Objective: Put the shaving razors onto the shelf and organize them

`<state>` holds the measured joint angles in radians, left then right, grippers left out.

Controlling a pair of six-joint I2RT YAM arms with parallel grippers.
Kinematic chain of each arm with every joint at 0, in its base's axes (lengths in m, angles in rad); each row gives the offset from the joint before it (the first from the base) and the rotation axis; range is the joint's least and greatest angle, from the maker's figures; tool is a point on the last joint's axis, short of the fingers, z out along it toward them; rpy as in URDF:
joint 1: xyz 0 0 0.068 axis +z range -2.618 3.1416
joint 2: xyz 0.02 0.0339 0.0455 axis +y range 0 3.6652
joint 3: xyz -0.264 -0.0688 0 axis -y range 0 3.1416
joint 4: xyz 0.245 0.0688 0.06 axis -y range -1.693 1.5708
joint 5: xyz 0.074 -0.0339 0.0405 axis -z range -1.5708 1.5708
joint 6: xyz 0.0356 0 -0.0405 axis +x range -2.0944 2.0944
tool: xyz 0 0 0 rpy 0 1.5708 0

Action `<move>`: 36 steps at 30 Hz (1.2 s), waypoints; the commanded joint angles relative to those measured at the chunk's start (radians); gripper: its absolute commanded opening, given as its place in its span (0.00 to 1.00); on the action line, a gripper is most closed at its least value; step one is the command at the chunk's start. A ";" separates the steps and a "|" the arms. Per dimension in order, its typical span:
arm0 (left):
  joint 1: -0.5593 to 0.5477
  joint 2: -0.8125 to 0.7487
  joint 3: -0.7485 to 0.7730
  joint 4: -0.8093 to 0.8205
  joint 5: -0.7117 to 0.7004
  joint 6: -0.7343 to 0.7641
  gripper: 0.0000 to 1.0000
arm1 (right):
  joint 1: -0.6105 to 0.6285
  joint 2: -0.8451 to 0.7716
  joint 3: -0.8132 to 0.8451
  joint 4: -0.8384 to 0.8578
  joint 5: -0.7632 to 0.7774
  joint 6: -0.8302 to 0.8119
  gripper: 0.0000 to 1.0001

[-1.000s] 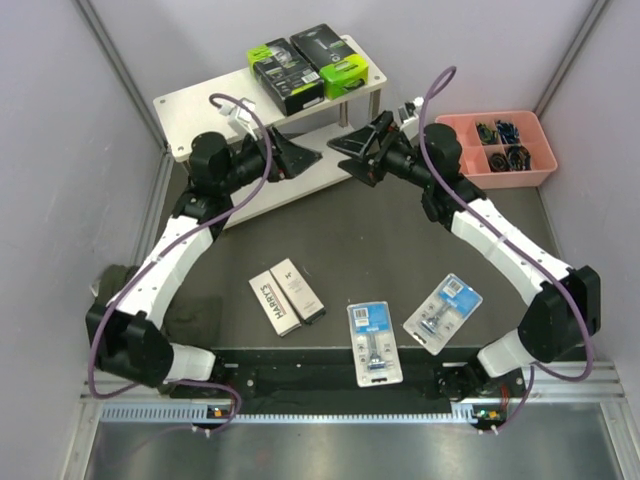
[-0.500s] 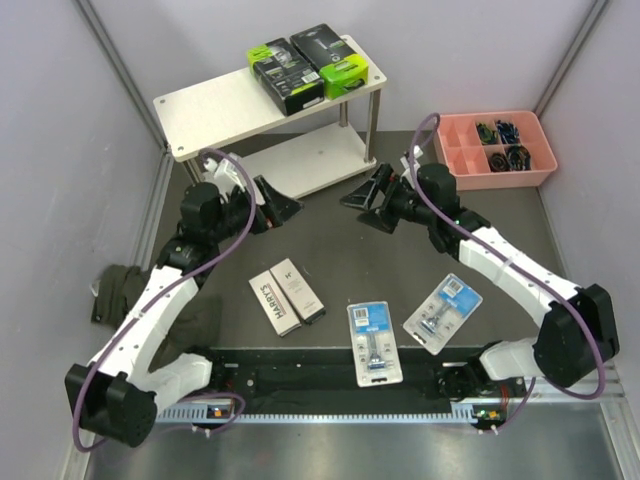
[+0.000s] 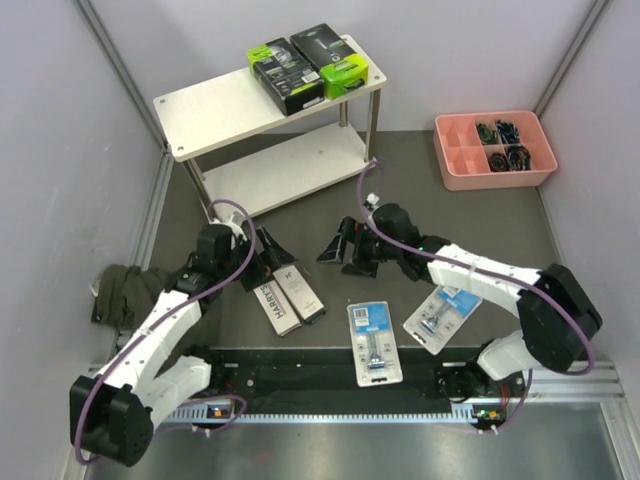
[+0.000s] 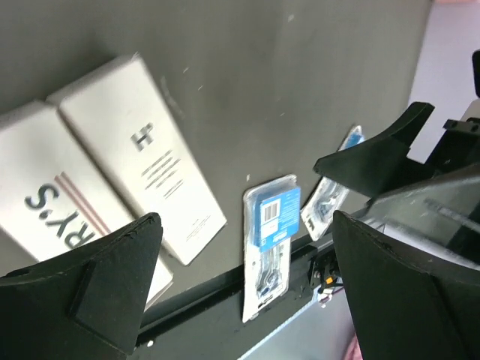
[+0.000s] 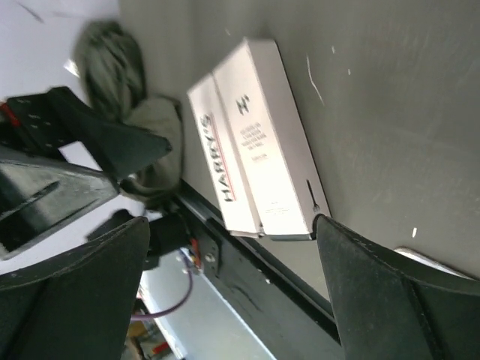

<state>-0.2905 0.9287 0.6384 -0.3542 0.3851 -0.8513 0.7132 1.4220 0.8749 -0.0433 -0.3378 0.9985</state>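
Note:
The shelf (image 3: 222, 108) stands at the far left, with two black and lime-green packs (image 3: 285, 76) (image 3: 331, 60) on its top board. Two white Harry's boxes (image 3: 272, 306) (image 3: 299, 291) lie side by side on the mat, and also show in the left wrist view (image 4: 144, 166) and the right wrist view (image 5: 271, 142). Two blue-card blister packs (image 3: 372, 342) (image 3: 443, 310) lie to their right. My left gripper (image 3: 270, 254) (image 4: 244, 270) is open and empty just above the boxes' far end. My right gripper (image 3: 342, 254) (image 5: 232, 292) is open and empty, right of the boxes.
A pink compartment tray (image 3: 455, 160) with small dark items sits at the far right. A green cloth (image 3: 125, 290) lies at the left, under the left arm. A black rail (image 3: 320, 375) runs along the near edge. Grey walls close in both sides.
Both arms have drawn back from the shelf toward the near side and lowered. The two grippers now face each other over the white boxes. No pack has moved.

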 commanded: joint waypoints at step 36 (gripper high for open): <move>-0.006 0.136 -0.008 -0.160 -0.123 -0.120 0.98 | 0.394 0.403 0.334 -0.285 0.364 -0.337 0.77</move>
<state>-0.2951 1.0630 0.6037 -0.5053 0.2707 -0.9703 1.0847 1.8080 1.1618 -0.3599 0.0319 0.6731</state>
